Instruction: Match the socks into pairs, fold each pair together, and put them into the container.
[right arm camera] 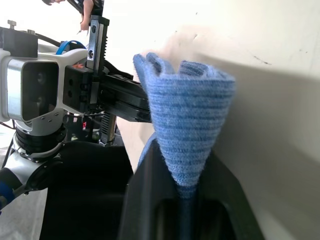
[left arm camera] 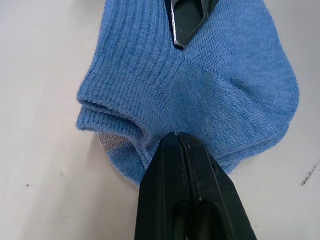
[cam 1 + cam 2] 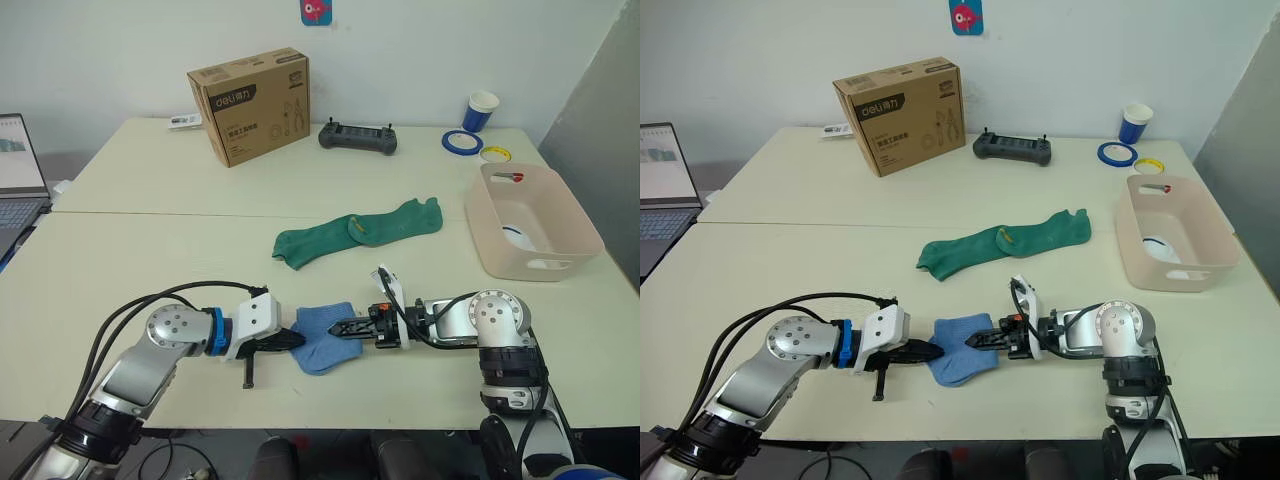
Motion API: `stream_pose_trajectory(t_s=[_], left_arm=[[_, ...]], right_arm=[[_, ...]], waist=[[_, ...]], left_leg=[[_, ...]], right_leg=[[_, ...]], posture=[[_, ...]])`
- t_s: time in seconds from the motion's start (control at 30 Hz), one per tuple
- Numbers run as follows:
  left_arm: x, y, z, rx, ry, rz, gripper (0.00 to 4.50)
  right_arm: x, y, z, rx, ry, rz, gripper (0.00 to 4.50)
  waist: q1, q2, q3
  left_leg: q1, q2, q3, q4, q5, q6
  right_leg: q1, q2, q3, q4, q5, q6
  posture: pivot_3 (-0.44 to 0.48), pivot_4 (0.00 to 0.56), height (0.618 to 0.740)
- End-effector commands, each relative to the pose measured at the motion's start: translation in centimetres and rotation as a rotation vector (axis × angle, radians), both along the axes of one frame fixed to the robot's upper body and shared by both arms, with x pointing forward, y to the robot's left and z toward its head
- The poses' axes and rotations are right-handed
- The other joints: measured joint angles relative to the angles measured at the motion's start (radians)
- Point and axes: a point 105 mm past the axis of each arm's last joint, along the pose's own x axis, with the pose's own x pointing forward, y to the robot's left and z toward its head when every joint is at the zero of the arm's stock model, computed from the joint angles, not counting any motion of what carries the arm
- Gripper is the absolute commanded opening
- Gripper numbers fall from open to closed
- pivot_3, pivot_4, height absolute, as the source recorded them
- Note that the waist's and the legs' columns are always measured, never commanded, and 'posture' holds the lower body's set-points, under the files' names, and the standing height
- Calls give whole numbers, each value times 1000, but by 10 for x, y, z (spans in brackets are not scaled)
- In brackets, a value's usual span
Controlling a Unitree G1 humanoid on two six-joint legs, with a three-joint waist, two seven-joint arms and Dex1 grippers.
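A folded blue pair (image 3: pixel 322 336) is gripped at the desk's (image 3: pixel 150 250) near edge, pinched from one side by the closed left hand (image 3: pixel 283 340) and from the other by the right hand (image 3: pixel 343 328). A green pair (image 3: pixel 358 232) is left lying mid-desk, unfolded. Something white is seen in the bin (image 3: pixel 500 255) at the right; it is judged that about a third is done.
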Motion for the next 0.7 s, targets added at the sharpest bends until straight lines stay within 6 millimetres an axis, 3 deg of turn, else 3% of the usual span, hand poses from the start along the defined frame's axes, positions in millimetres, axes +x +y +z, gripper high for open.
stream_pose_trajectory(t_s=[0.03,0.13,0.23,0.3,0.43,0.5,0.6,0.7], left_arm=[[3,6,16,-4,-54,-4,520],[-1,1,43,-92,-59,-5,1451],[-10,-5,83,-192,-65,-21,2412],[-14,-7,96,-216,-67,-24,3068],[1,-10,127,-252,-125,-6,4379],[9,-16,139,-287,-156,1,4476],[31,-39,170,-404,-248,2,4476],[44,-57,180,-438,-275,7,4476]], right_arm=[[-2,0,5,-12,-105,7,0],[1,-3,15,7,-168,-8,0],[8,-12,38,23,-284,-51,0],[10,-16,49,38,-323,-75,0],[20,-41,78,-3,-522,-161,0],[27,-54,86,-30,-576,-219,0],[50,-98,123,-116,-765,-400,0],[59,-126,153,-202,-904,-487,0]], waist=[[1,0,0],[1,0,1],[2,0,1],[4,0,1],[6,0,2],[14,0,2],[28,1,4],[33,1,4]], left_leg=[[0,0,0,0,0,0],[-2,0,0,0,0,0],[-6,0,-1,0,0,0],[-7,0,-1,0,0,0],[-7,0,-1,0,0,0],[-9,0,-2,0,0,0],[-9,-2,-1,1,0,0],[-10,-2,0,2,0,0]], right_leg=[[0,0,0,0,0,0],[-1,0,0,-1,0,0],[-2,-1,-1,-2,0,0],[-3,-1,-2,-4,0,0],[-3,-1,-3,-6,0,1],[-2,-1,-4,-7,1,2],[-2,-2,-3,-8,2,3],[-2,-2,-2,-8,3,5]], posture=[[0,150,740],[0,150,740],[0,150,740],[0,150,740],[0,150,740],[0,150,740],[0,150,740],[0,150,740]])
